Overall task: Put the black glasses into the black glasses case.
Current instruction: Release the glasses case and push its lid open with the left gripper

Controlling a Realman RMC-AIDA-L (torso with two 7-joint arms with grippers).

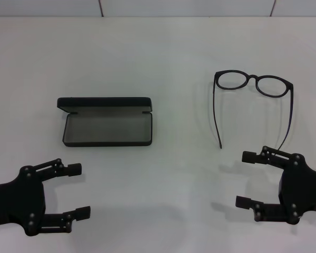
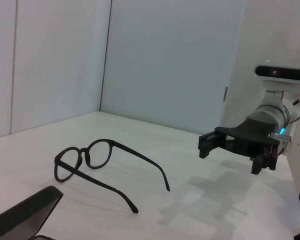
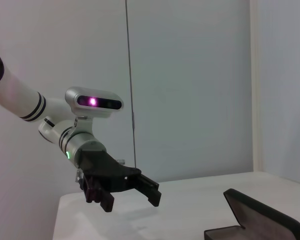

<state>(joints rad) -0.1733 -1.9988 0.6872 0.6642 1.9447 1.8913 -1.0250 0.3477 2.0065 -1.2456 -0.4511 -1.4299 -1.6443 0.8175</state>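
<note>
The black glasses [image 1: 253, 84] lie on the white table at the right, lenses far from me, both temple arms unfolded and pointing toward me; the left wrist view shows the glasses [image 2: 90, 160] too. The black glasses case [image 1: 108, 121] lies open at the left, grey lining up, lid standing at its far side; one end of the case [image 3: 262, 217] shows in the right wrist view. My right gripper [image 1: 245, 179] hovers open just short of the temple tips. My left gripper [image 1: 79, 191] hovers open near the front edge, in front of the case. Neither holds anything.
The white table [image 1: 163, 63] ends at a pale wall behind. In the left wrist view the right gripper [image 2: 217, 145] hangs beyond the glasses; in the right wrist view the left gripper [image 3: 132, 195] hangs beside the case.
</note>
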